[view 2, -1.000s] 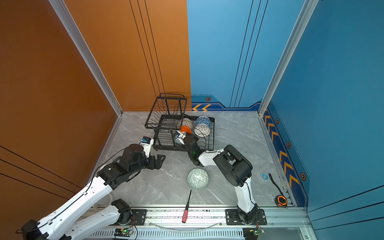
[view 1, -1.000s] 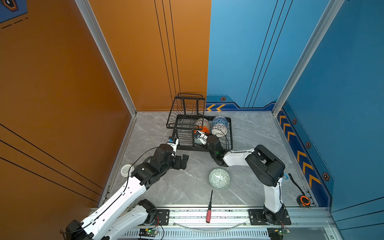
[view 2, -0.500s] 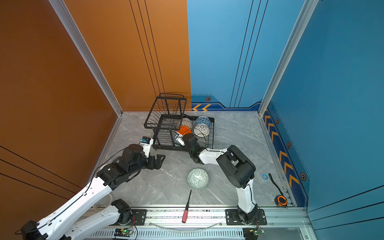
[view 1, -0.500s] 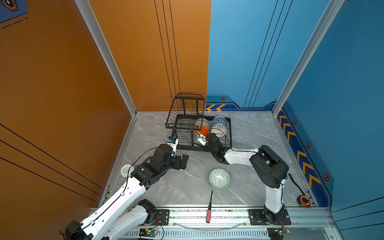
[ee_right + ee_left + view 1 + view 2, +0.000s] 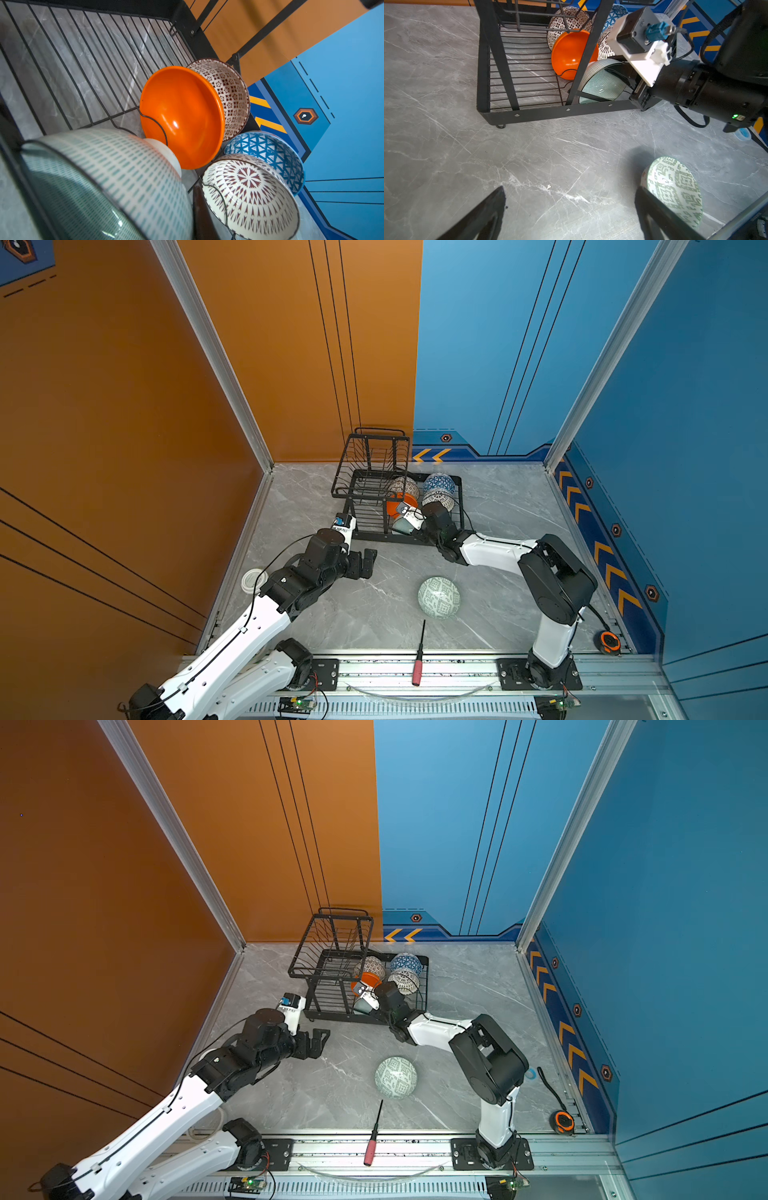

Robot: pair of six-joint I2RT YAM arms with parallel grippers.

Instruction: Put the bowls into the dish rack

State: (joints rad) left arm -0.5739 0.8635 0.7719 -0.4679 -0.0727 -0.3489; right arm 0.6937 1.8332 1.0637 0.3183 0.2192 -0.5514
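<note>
Rack: dish rack, black metal, flat-bar frame w/ thin wire floor. In both top views I see a raised wire basket over its left-rear part.
Rack contents: 5 bowls, all in the low tray, right half, stood on edge.
Back row: cream dotted bowl, small brown flower/square print. Beside it, blue-white bowl, triangle mesh.
Next row: orange bowl, plain, glossy, just in front of the cream one and overlapping it. Lattice bowl, white w/ brown darts round a centre rosette, just in front of the blue one.
Front: mint bowl, outside white w/ teal dashes, inside glossy pale green. Tilted, just behind the front rail, foot ring just beside the orange bowl.
R gripper: clamped on the mint bowl's rim, one finger inside.
L gripper: jaws wide apart, nothing between, over bare table, grey marble-look.
Outside rack: grey-green bowl, geometric print, mouth up on table, well apart from rack.
Misc: screwdriver, red handle, near the table's front edge.
</note>
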